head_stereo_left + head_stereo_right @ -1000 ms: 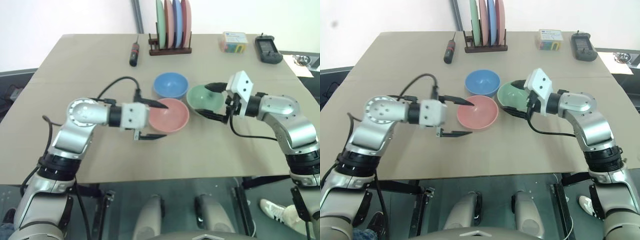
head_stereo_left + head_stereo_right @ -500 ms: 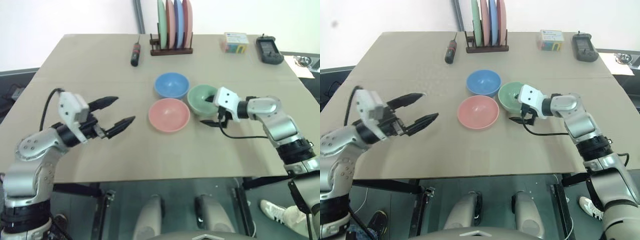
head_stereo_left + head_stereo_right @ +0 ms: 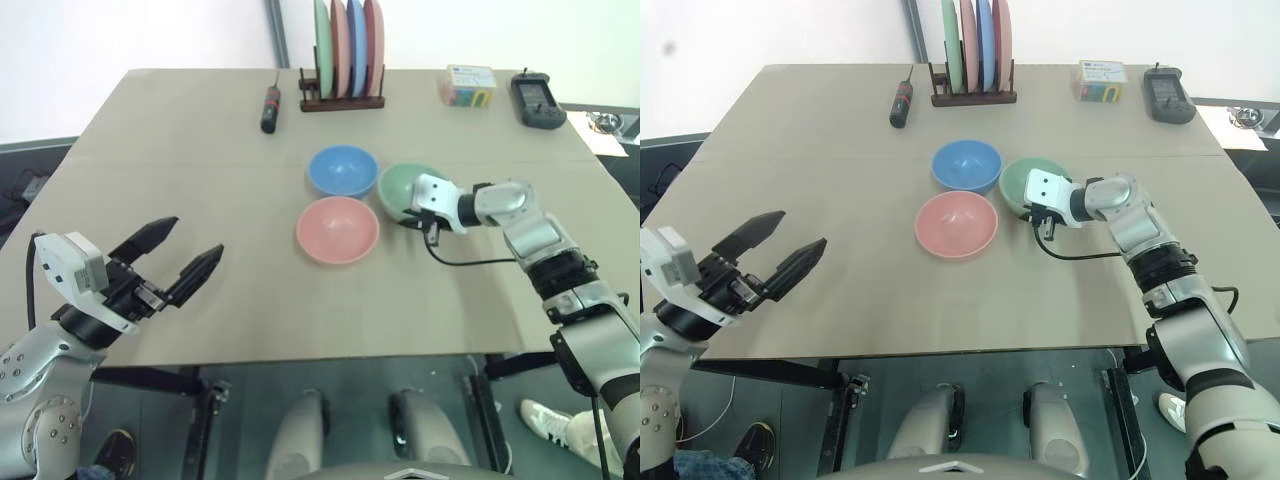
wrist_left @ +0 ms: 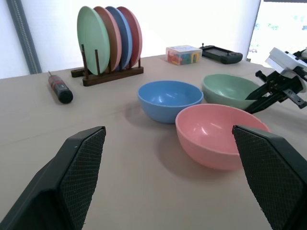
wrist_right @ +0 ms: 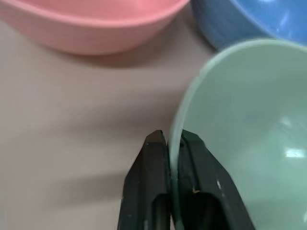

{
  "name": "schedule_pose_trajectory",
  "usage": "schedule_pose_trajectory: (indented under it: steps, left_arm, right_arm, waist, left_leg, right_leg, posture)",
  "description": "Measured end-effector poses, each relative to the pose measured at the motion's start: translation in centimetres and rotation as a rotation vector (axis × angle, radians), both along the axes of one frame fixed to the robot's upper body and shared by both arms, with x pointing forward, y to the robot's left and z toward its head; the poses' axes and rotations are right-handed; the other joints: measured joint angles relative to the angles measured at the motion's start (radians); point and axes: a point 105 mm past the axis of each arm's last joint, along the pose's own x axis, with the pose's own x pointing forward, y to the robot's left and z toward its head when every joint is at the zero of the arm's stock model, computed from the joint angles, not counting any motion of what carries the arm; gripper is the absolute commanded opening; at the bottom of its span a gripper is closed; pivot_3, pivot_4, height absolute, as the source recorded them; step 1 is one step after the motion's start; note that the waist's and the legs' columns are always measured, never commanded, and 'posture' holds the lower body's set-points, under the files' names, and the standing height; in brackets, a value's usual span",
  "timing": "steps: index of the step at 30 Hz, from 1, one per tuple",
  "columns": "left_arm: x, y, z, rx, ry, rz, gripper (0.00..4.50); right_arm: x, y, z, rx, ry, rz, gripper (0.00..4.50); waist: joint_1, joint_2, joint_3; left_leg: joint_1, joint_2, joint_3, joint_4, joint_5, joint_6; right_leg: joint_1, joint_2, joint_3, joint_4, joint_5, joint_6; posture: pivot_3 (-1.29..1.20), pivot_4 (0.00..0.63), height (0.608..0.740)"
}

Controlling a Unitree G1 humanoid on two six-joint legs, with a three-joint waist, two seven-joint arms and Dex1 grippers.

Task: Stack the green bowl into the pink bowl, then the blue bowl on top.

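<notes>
While the left gripper point(image 3: 165, 258) hangs over the table's point(image 3: 150, 140) near left edge with its jaws spread wide and empty, three bowls sit near the table's middle: the pink bowl point(image 3: 337, 229) nearest, the blue bowl point(image 3: 342, 170) just behind it, the green bowl point(image 3: 403, 189) to their right. The right gripper point(image 5: 173, 143) pinches the green bowl's near rim, one finger inside and one outside.

tan table point(image 3: 200, 150) carrying blue bowl point(image 3: 342, 170), pink bowl point(image 3: 338, 229), green bowl point(image 3: 400, 188), plate rack point(image 3: 340, 98), screwdriver point(image 3: 269, 108)
</notes>
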Motion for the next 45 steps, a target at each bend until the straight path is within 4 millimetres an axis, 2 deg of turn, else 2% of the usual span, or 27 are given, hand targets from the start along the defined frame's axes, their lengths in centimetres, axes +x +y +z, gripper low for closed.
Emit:
schedule_pose_trajectory:
  steps: [5,11,13,17,19,21,25,28,30,34,38,39,41,42,45]
  left_arm:
    - [-0.3,-0.2,-0.2,-0.001,0.014,-0.031,4.5]
    - [-0.8,-1.4,-0.5,-0.001,0.047,-0.14,4.5]
    - [-0.9,-1.7,-0.6,0.001,0.053,-0.169,4.5]
    - [-0.8,-2.0,-0.1,0.018,0.041,-0.197,4.5]
    - [-0.7,-2.2,0.1,0.03,0.034,-0.214,4.5]
    - [-0.7,-2.4,0.2,0.039,0.035,-0.242,4.5]
    - [-0.3,-2.4,-0.1,0.034,0.05,-0.268,4.5]
    - [0.0,-2.2,0.1,0.041,0.046,-0.274,4.5]
    - [0.3,-2.1,0.2,0.04,0.043,-0.281,4.5]
    - [0.6,-2.1,0.0,0.034,0.049,-0.293,4.5]
    - [0.9,-2.3,-0.1,0.041,0.054,-0.306,4.5]
    - [0.9,-2.4,-0.1,0.042,0.051,-0.307,4.5]
    - [0.9,-2.4,-0.1,0.043,0.052,-0.309,4.5]
    - [0.9,-2.4,-0.1,0.043,0.052,-0.309,4.5]
    - [0.9,-2.4,-0.1,0.043,0.054,-0.314,4.5]
  right_arm:
    - [-0.1,0.1,0.0,-0.008,-0.002,0.011,0.11]
    - [-0.1,0.1,0.1,-0.014,-0.008,0.017,0.11]
    - [-0.3,0.1,0.8,-0.024,-0.034,0.034,0.11]
    - [-1.0,0.8,3.9,-0.025,-0.109,0.089,0.11]
    - [-1.8,1.8,6.1,-0.01,-0.145,0.134,0.11]
    - [-3.4,3.4,8.5,0.033,-0.174,0.216,0.11]
    - [-6.3,6.1,10.3,0.087,-0.179,0.34,0.11]
    - [-8.3,8.4,10.2,0.097,-0.162,0.429,0.11]
    - [-9.6,10.5,9.3,0.09,-0.141,0.494,0.11]
    - [-10.1,11.9,8.6,0.084,-0.132,0.509,0.11]
    - [-10.2,12.9,7.4,0.057,-0.134,0.505,1.05]
    - [-10.0,12.9,7.2,0.051,-0.137,0.496,1.41]
    - [-9.3,12.7,6.9,0.038,-0.14,0.466,2.44]
    - [-9.2,12.6,6.8,0.036,-0.141,0.459,2.66]
    - [-8.9,12.5,6.8,0.037,-0.148,0.444,3.98]
  waist:
    - [0.0,0.0,0.0]
    - [0.0,0.0,0.0]
    - [0.0,0.0,0.0]
    - [0.0,0.001,0.0]
    - [-0.002,0.001,0.001]
    - [-0.001,0.001,0.001]
    - [0.0,0.001,0.001]
    - [0.0,0.001,0.0]
    - [-0.001,0.001,0.0]
    - [0.002,0.001,0.0]
    - [0.001,0.001,0.0]
    - [0.001,0.001,0.0]
    - [0.001,0.001,0.0]
    - [0.001,0.001,0.0]
    - [0.0,0.001,0.0]
  left_leg:
    - [0.0,0.0,0.0,0.0,0.0,0.0]
    - [0.0,0.0,0.0,0.0,0.0,0.0]
    - [0.0,0.0,0.0,0.0,0.0,0.0]
    - [0.0,0.0,0.0,0.0,0.0,0.0]
    - [0.0,0.0,0.0,0.0,0.0,0.0]
    - [0.0,0.0,0.0,-0.001,0.0,0.0]
    - [0.0,0.001,0.0,-0.001,0.0,0.0]
    - [0.0,0.001,0.0,-0.001,0.0,0.0]
    - [0.0,0.001,0.0,-0.001,0.0,0.0]
    - [0.0,0.001,0.0,-0.001,0.0,0.0]
    - [0.0,0.0,0.0,-0.001,0.0,0.0]
    - [0.0,0.0,0.0,-0.001,0.0,0.0]
    - [0.0,0.0,0.0,-0.001,0.0,0.0]
    - [0.0,0.0,0.0,-0.001,0.0,0.0]
    - [0.0,0.001,0.0,-0.002,0.0,0.0]
  right_leg:
    - [0.0,0.0,0.0,0.0,0.0,0.0]
    - [0.0,0.0,0.0,0.0,-0.002,-0.003]
    - [0.0,0.0,0.0,0.0,-0.002,-0.003]
    - [0.0,0.0,0.0,0.0,-0.002,-0.003]
    - [-0.001,0.0,0.0,0.0,-0.002,-0.003]
    - [-0.001,0.0,0.0,0.0,-0.002,-0.003]
    - [-0.001,0.0,0.0,0.0,-0.002,-0.003]
    - [-0.001,0.0,-0.001,0.0,-0.002,-0.003]
    - [-0.001,0.0,-0.001,0.0,-0.002,-0.003]
    - [-0.001,0.0,-0.001,0.0,-0.002,-0.003]
    - [-0.001,0.0,-0.001,0.0,-0.002,-0.003]
    - [-0.001,0.0,-0.001,0.0,-0.002,-0.003]
    - [-0.001,0.0,-0.001,0.0,-0.002,-0.003]
    - [-0.001,0.0,-0.001,0.0,-0.002,-0.003]
    - [-0.001,0.0,-0.001,0.0,-0.002,-0.004]
  posture:
    - [0.0,0.15,0.74]
    - [0.0,0.15,0.74]
    - [0.0,0.15,0.74]
    - [0.0,0.15,0.74]
    - [0.0,0.15,0.74]
    - [0.0,0.15,0.74]
    - [0.0,0.15,0.74]
    - [0.0,0.15,0.74]
    - [0.0,0.15,0.74]
    - [0.0,0.15,0.74]
    - [0.0,0.15,0.74]
    - [0.0,0.15,0.74]
    - [0.0,0.15,0.74]
    - [0.0,0.15,0.74]
    - [0.0,0.15,0.74]
